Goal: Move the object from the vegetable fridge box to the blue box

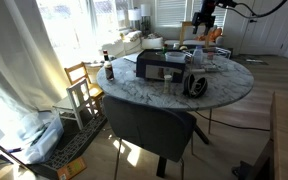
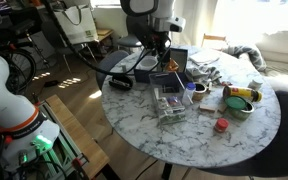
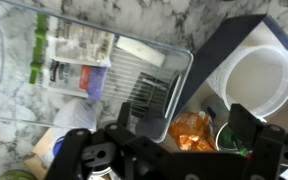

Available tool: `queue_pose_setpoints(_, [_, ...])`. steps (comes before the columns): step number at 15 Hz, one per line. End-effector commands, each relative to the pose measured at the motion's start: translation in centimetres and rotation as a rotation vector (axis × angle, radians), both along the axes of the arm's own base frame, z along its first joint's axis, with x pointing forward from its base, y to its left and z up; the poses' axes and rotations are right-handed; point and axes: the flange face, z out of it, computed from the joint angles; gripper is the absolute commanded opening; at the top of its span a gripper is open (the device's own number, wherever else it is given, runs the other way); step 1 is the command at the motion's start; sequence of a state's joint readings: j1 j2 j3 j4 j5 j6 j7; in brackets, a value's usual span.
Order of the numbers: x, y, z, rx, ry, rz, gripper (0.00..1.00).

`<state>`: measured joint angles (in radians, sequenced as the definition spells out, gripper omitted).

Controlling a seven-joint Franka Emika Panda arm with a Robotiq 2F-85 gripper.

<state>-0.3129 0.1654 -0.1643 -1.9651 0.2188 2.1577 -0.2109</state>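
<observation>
The clear fridge box (image 3: 187, 62) lies on the marble table with a green-and-white labelled packet (image 3: 74, 60) inside; it also shows in an exterior view (image 2: 169, 104). The dark blue box (image 3: 220, 55) sits right beside it and holds a white round container (image 3: 256, 80). An orange packet (image 3: 189, 128) lies inside the dark blue box, directly under my gripper (image 3: 188, 138). The fingers stand wide apart on either side of the packet, open. In both exterior views the gripper (image 2: 162, 57) (image 1: 202, 28) hangs well above the blue box (image 2: 182, 62).
A green bowl, a yellow jar, a red lid (image 2: 221, 125) and small items crowd the table. A black cable hangs from the robot arm above it. A dark chair (image 1: 154, 125) and a wooden chair (image 1: 82, 85) stand around the table.
</observation>
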Motion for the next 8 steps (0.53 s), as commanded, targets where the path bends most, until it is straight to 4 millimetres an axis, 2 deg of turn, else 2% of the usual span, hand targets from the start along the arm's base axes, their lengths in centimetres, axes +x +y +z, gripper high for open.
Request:
queue_pose_setpoints(1, [-5.8, 0.2, 3.0, -0.083, 0.058, 0.094, 1.00])
queue_pose_setpoints(3, [-7.4, 0.8, 4.0, -0.135, 0.048, 0.156, 1.00])
queue_pose_setpoints(4, [-8.0, 1.4, 3.6, -0.142, 0.071, 0.208, 1.00])
queue_pose_setpoints(5, [-5.8, -0.2, 4.2, -0.119, 0.045, 0.127, 1.00])
queue_pose_setpoints(8, [-7.2, 1.1, 4.1, -0.131, 0.059, 0.178, 1.00])
